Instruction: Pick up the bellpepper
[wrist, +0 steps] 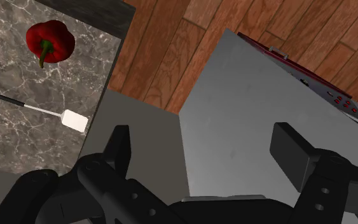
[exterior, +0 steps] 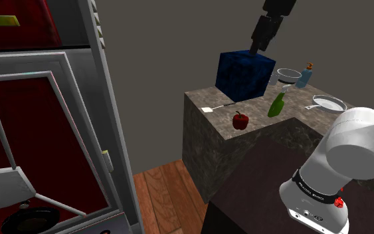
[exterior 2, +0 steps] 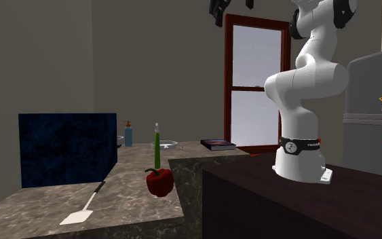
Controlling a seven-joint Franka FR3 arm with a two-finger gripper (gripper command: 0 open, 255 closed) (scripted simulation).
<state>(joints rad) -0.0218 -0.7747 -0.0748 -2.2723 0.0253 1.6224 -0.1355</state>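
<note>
Gripper (wrist: 203, 137) spread wide, holding nothing, red bell pepper (wrist: 50, 41) near white spatula (wrist: 72, 119) on marbled counter (wrist: 18, 133), pan (exterior: 329, 104) well apart.

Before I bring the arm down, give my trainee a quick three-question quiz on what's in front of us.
1. True or false: the gripper is shut on the red bell pepper.
2. What lies beside the pepper on the marble counter? A) a knife B) a white-headed spatula C) a fork
3. Fill in: in the second exterior view, the tall ___ bottle rises behind the pepper.

Key: 1 false, the fingers stand apart, well clear of the pepper. 2 B. 3 green.
</note>
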